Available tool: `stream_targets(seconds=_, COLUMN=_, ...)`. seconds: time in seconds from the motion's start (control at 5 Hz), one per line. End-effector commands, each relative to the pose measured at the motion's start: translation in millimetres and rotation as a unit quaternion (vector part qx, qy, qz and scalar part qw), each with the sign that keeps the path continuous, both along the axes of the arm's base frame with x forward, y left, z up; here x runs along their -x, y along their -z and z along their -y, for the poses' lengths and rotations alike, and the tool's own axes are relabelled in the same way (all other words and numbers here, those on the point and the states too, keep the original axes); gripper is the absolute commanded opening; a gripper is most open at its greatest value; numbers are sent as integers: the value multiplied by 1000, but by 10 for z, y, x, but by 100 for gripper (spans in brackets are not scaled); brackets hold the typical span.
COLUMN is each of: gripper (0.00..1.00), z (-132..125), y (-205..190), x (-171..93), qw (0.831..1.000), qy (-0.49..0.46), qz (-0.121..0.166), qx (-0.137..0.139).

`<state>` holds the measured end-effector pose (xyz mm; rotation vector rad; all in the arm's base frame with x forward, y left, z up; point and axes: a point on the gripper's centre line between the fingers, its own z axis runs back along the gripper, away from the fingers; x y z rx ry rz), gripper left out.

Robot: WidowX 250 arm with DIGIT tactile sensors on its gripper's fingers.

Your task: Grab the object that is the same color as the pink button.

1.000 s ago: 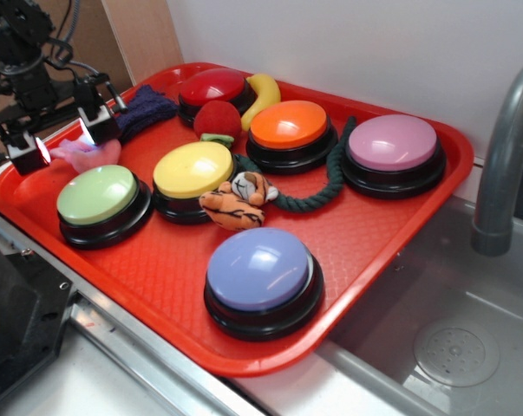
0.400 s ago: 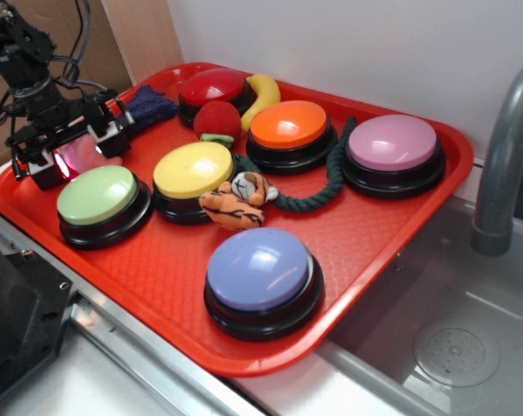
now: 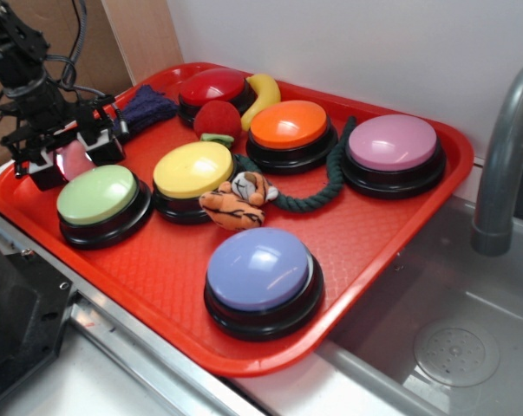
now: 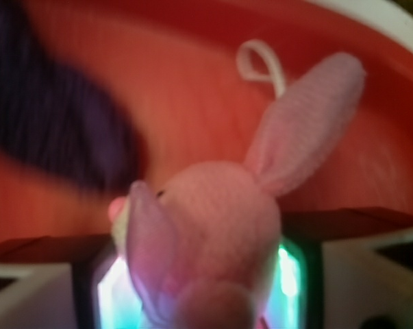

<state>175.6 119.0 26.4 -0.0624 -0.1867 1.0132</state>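
Observation:
The small pink plush toy (image 3: 71,159) sits between my gripper's fingers at the tray's far left corner. My gripper (image 3: 70,157) is closing on it, low over the red tray (image 3: 157,260). In the wrist view the toy (image 4: 220,219) is a pink bunny with a long ear and a white loop, filling the gap between the lit pads of my gripper (image 4: 199,288). The pink button (image 3: 393,143) stands at the tray's far right, well away from the gripper.
A dark purple knitted cloth (image 3: 145,107) lies just behind the gripper. A green button (image 3: 96,195) stands right beside it, with yellow (image 3: 192,169), orange (image 3: 289,124), red (image 3: 213,87) and lavender-blue (image 3: 259,269) buttons beyond. An orange tiger plush (image 3: 235,204), green rope (image 3: 330,178), banana (image 3: 263,94), grey faucet (image 3: 504,165).
My gripper came down around the pink toy and its fingers drew in from wide open. The other things have not moved.

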Motion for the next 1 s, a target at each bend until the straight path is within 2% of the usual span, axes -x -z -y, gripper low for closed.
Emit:
stream_targets(seconds=0.0, gripper=0, z=395, y=-801, x=-262, qw=967, qy=252, qz=-35, qx=-29)
stream_targets(seconds=0.2, gripper=0, z=886, y=-1032, x=-368, qw=928, qy=370, qz=-18, qx=-38)
stream_targets(seconds=0.4, gripper=0, z=1179, y=-1049, x=-364, qw=876, qy=483, qz=12, qx=-13)
stream_targets(seconds=0.6, gripper=0, z=1265, y=-964, x=-351, qw=864, qy=503, qz=7, qx=-4)
stream_targets(seconds=0.8, gripper=100, z=1265, y=-964, x=-351, qw=864, qy=503, qz=7, qx=-4)
